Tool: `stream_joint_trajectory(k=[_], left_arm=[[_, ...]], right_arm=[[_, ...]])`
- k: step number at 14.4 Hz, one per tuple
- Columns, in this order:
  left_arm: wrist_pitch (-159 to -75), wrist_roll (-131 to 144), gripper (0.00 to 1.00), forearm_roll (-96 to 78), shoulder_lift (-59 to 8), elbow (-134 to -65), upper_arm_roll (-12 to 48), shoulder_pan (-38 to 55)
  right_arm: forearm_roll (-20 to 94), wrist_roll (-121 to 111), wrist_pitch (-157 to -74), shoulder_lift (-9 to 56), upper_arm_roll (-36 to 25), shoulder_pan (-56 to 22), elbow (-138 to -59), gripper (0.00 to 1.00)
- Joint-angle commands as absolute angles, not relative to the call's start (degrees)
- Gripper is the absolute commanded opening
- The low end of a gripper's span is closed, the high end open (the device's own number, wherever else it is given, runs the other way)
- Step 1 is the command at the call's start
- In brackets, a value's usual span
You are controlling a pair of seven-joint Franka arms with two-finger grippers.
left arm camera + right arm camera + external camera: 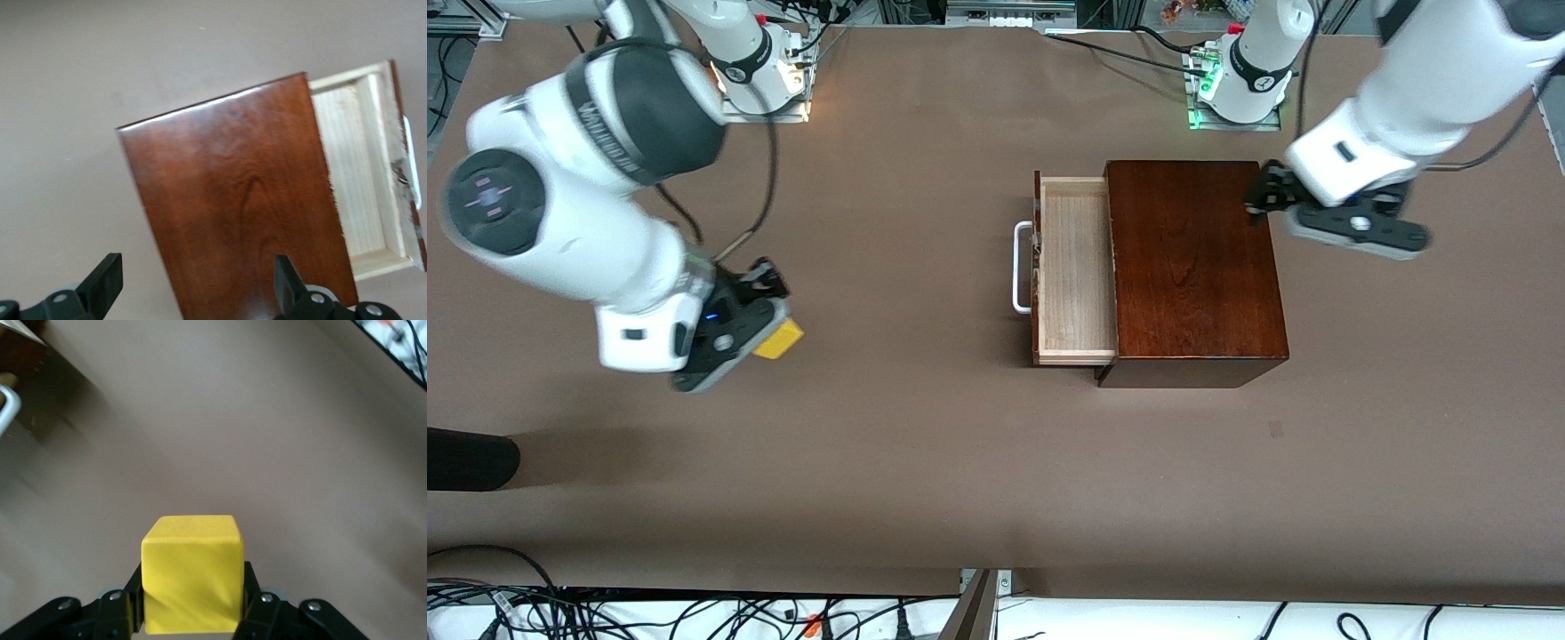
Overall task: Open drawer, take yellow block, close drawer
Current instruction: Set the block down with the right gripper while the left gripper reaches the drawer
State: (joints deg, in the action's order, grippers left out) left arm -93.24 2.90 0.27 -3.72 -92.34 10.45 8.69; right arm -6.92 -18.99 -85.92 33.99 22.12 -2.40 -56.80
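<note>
The dark wooden box (1196, 267) stands toward the left arm's end of the table. Its drawer (1074, 267) is pulled out toward the right arm's end, and its pale inside shows nothing in it. The white handle (1020, 267) is on its front. My right gripper (772, 334) is shut on the yellow block (781, 340) over bare table toward the right arm's end. In the right wrist view the yellow block (192, 567) sits between the fingers of the right gripper (192, 590). My left gripper (1261, 196) is open and empty over the box's corner by the left arm's base. The left wrist view shows the left gripper (197, 287) above the box top (240, 200) and the drawer (353, 180).
The brown table (925, 444) is bare around the box. A dark object (467, 458) lies at the table's edge at the right arm's end. Cables (605, 613) run along the edge nearest the front camera. The drawer's handle (7, 407) shows in a corner of the right wrist view.
</note>
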Motion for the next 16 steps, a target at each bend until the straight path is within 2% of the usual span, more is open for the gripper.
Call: stream_joint_trajectory(k=[1, 4, 6, 7, 12, 16], left_arm=[[-94.74, 2.46, 1.00, -0.62, -5.18, -90.79, 12.82, 10.28], [-95.79, 2.64, 1.00, -0.27, -6.24, -90.62, 18.26, 12.65], [-98.95, 1.68, 1.00, 0.00, -7.99, -90.53, 20.65, 15.54], [-99.40, 1.58, 1.00, 0.00, -9.13, -90.44, 20.83, 18.17], [-99.84, -8.40, 1.00, 2.63, -20.55, -80.60, 20.74, 26.62], [-100.37, -24.83, 1.00, 3.07, -26.27, -77.00, 20.74, 28.65]], right_arm=[[-5.45, -18.02, -86.30, 28.06, 20.22, -0.54, -65.17, 0.11], [-5.36, -16.62, -99.71, 19.89, 16.71, 0.97, -85.10, 0.10], [-3.53, -12.06, -107.01, 18.11, 14.77, 1.31, -94.35, 0.10], [-2.12, -11.00, -109.40, 18.11, 13.98, 1.67, -97.00, 0.10], [-1.41, -4.58, -120.99, 18.81, 11.43, 2.19, -109.13, 0.10], [-1.23, -4.22, -133.92, 23.54, 9.67, 3.25, -115.30, 0.11]])
